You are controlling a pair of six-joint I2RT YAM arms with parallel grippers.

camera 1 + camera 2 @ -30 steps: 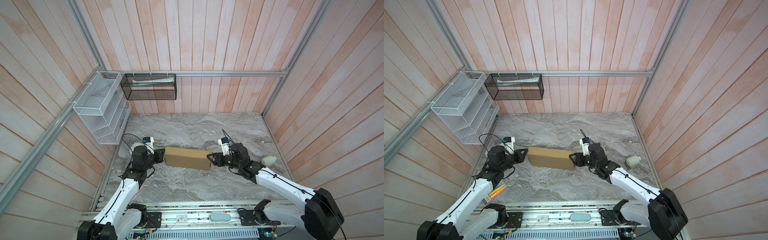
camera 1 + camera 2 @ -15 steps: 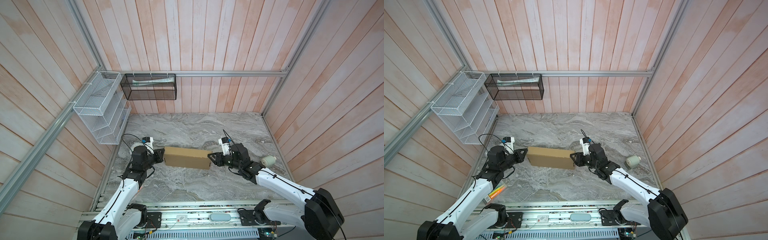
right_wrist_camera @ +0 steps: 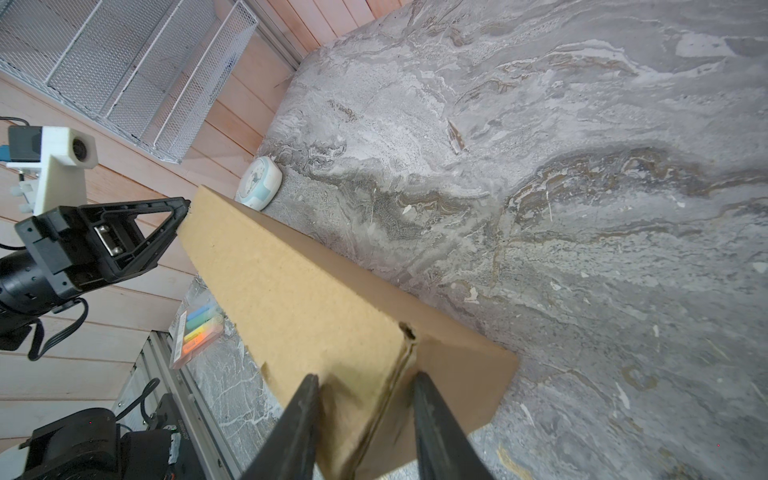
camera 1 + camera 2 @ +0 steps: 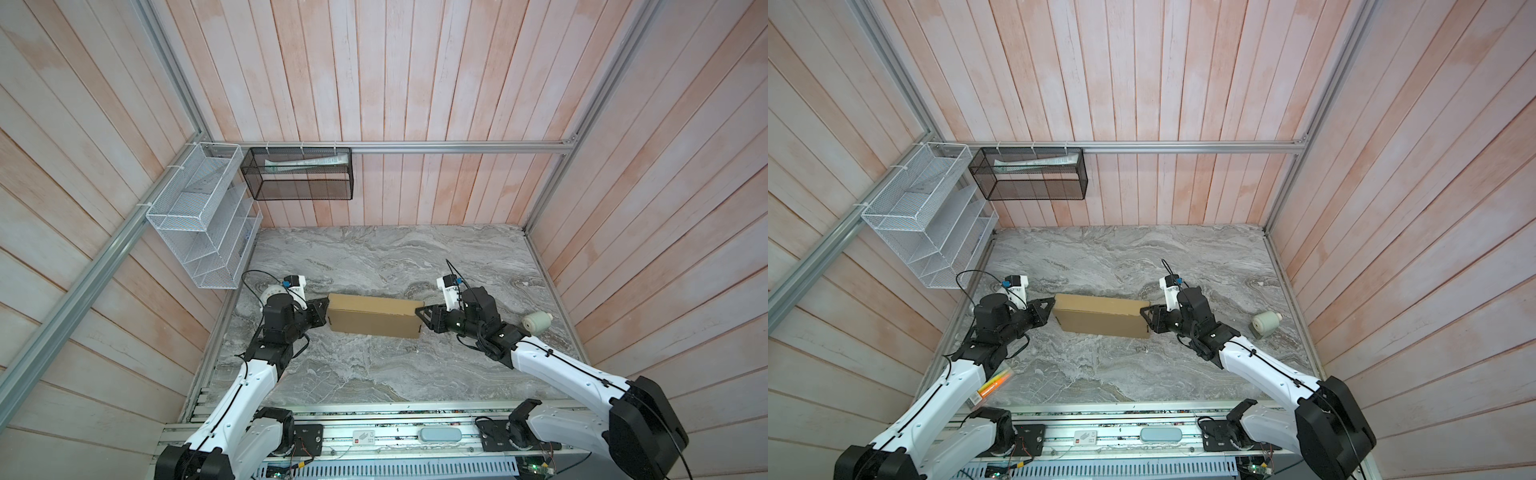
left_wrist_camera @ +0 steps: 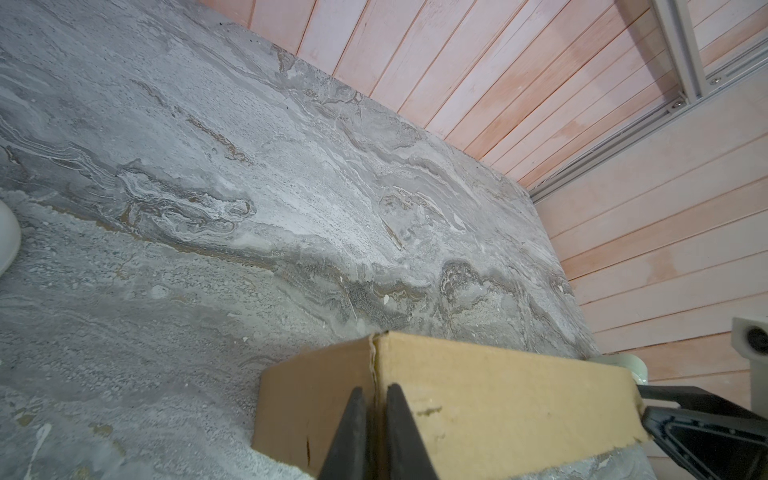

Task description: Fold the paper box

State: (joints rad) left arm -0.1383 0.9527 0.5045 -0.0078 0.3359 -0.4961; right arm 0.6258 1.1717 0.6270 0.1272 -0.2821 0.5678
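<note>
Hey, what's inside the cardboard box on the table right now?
Nothing inside can be seen. The cardboard box is closed on every side that shows, so its plain brown walls cover whatever it holds, if anything.

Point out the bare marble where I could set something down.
Widest free patch: between the paper box and the back wall. Another lies between the box and the front rail. Crowded: the box ends, where the left claw and right claw sit, plus the timer and pale roll near the side edges.
</note>
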